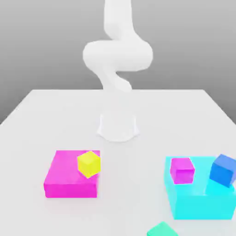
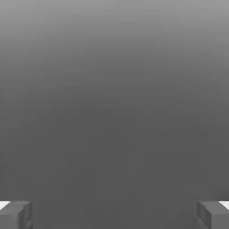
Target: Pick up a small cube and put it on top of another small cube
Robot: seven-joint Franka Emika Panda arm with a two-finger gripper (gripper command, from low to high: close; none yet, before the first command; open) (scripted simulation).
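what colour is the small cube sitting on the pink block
Yellow; the cube shows best in the exterior view.

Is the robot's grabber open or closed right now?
Open: in the hand view, the gripper's two fingers stand wide apart, one at each side, with nothing held between them.

A white table (image 1: 131,184) bears magenta slab (image 1: 71,190), cyan block (image 1: 203,205), green cube (image 1: 162,230).

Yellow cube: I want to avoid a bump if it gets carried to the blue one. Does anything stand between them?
Yes. In the exterior view, the magenta cube stands on the cyan block, between the yellow cube and the blue cube.
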